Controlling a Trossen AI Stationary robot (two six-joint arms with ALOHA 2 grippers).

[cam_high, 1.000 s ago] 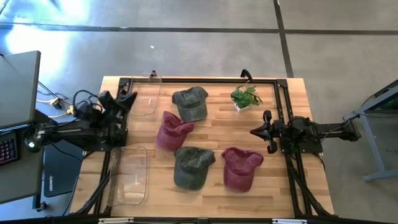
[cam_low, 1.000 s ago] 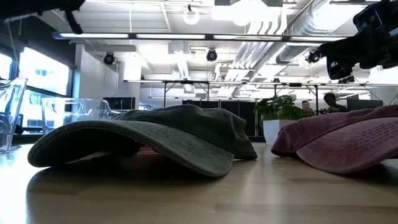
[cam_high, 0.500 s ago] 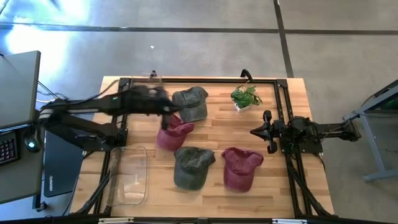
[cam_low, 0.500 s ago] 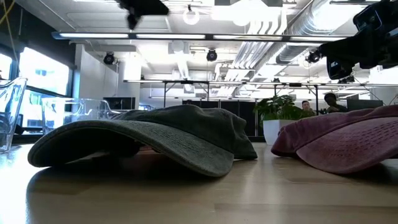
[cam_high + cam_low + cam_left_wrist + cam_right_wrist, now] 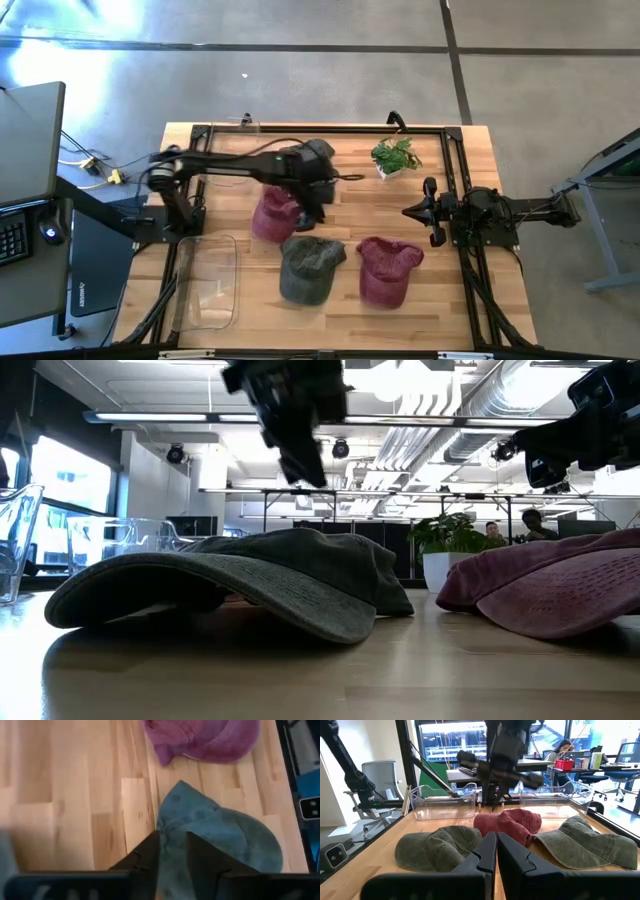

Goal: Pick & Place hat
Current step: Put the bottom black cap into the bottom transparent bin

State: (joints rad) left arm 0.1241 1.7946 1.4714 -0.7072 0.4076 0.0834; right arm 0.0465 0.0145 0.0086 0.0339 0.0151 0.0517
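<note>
Four caps rest crown-up on the wooden table: a green one at the far side (image 5: 318, 152), partly under my left arm, a maroon one (image 5: 270, 218), a green one nearer (image 5: 308, 268) and a maroon one to its right (image 5: 388, 270). My left gripper (image 5: 308, 207) hangs open above the middle of the table, clear of the caps (image 5: 300, 430). In its wrist view the fingers (image 5: 172, 855) stand over a green cap (image 5: 220, 840), with a maroon cap (image 5: 205, 740) beyond. My right gripper (image 5: 431, 210) waits shut at the table's right side (image 5: 496, 847).
Two clear plastic bins sit along the table's left side, one far (image 5: 236, 152) and one near (image 5: 210, 282). A small potted plant (image 5: 396, 157) stands at the far right. A black frame (image 5: 452, 150) runs around the table's edge.
My left arm has swung out from the table's left edge toward the right, reaching over the far bin and the far green cap to the middle of the table. The caps and my right arm have kept still.
</note>
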